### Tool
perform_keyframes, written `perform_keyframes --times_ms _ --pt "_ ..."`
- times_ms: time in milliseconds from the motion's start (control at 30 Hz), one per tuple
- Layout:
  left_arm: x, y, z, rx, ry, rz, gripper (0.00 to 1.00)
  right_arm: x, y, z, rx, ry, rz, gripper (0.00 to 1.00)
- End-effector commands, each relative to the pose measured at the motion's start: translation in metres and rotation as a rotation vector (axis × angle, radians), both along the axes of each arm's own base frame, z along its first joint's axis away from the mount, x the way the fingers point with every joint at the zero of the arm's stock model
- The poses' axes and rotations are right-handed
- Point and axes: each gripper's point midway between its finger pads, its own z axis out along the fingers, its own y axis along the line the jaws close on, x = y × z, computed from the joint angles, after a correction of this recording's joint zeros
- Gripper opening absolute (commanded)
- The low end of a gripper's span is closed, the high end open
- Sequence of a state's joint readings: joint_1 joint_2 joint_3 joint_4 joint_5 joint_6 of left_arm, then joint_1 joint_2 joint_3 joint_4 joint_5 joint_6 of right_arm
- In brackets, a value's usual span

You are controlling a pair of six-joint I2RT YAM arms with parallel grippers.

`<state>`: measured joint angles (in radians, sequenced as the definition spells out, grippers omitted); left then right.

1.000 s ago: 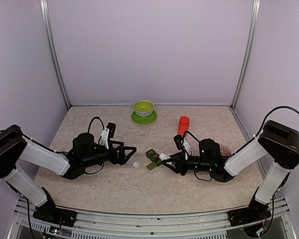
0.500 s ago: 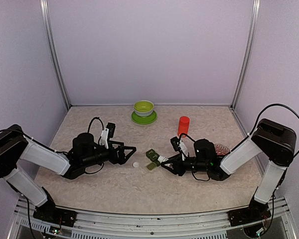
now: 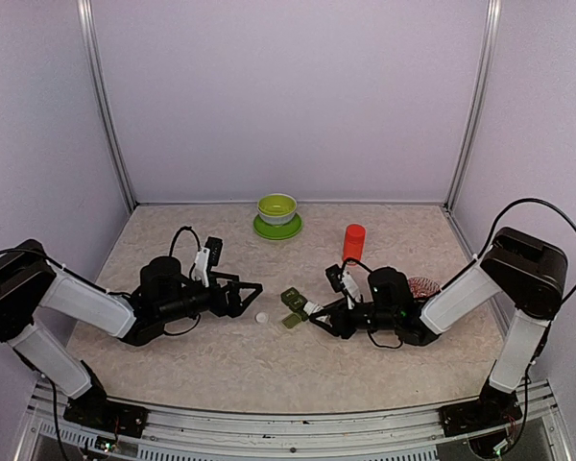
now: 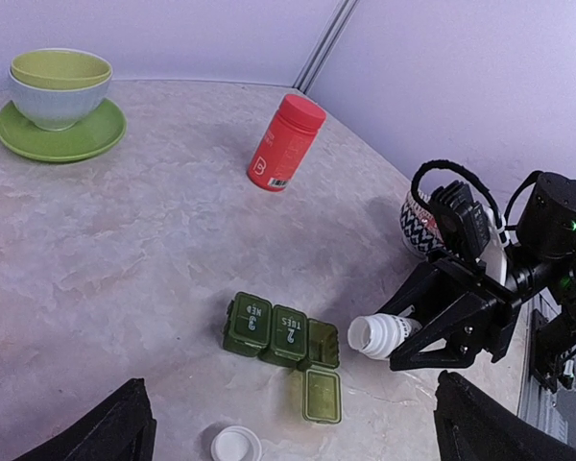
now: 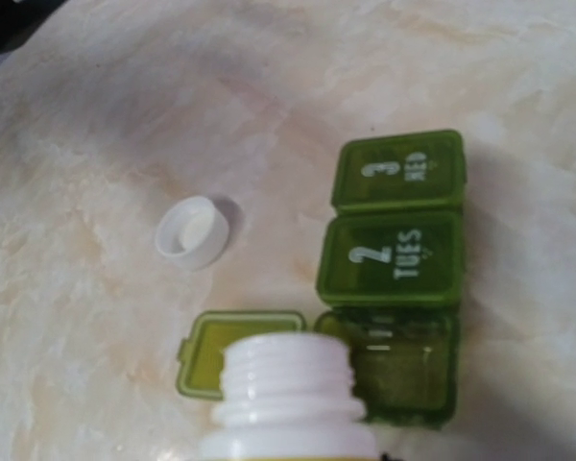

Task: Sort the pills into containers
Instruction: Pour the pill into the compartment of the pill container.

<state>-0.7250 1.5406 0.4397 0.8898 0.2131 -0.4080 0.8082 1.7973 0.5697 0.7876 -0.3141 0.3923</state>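
Lilac walls [image 3: 288,96] on three sides, beige marbled counter [image 3: 221,355]. Dark green pill box [image 4: 278,331], three joined compartments, is seen mid-counter between the two arms, lying flat. Compartments marked 3 WED and 2 TUES are shut. The end one is open, with its lid [image 4: 322,396] flipped out flat beside it. Contents of the open compartment can't be made out.

Right tool [image 3: 324,312] is clamped on a white bottle [image 4: 376,334]. The bottle is uncapped and tipped on its side, mouth pointed at the open end of the pill box and just above it. White cap [image 4: 236,445] is lying on the counter near the pill box, on the left arm's side, not touching it.

Left tool [image 3: 252,300] is spread wide with nothing held, low over the counter near the cap, aimed toward the pill box.

Red bottle [image 4: 286,144] is standing capped further back. Lime bowl on a saucer [image 4: 60,86] is placed at the far edge. Patterned bowl [image 4: 418,226] is partly hidden by the right arm.
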Motion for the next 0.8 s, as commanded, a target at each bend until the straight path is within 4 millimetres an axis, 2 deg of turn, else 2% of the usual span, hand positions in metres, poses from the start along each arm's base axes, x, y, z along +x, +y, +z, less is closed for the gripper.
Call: perform_keyframes --times_ms 0,767 --pt "-0.0007 -0.0001 -0.0006 -0.011 -0.001 -0.010 0.99 0.0100 -0.0006 -0.0032 -0.019 0.016 -0.036 0.20" --pt "0.0002 -0.0021 -0.0031 -0.009 0.007 -0.020 0.99 0.0140 -0.0046 -0.0114 -0.106 0.061 -0.060 0.20"
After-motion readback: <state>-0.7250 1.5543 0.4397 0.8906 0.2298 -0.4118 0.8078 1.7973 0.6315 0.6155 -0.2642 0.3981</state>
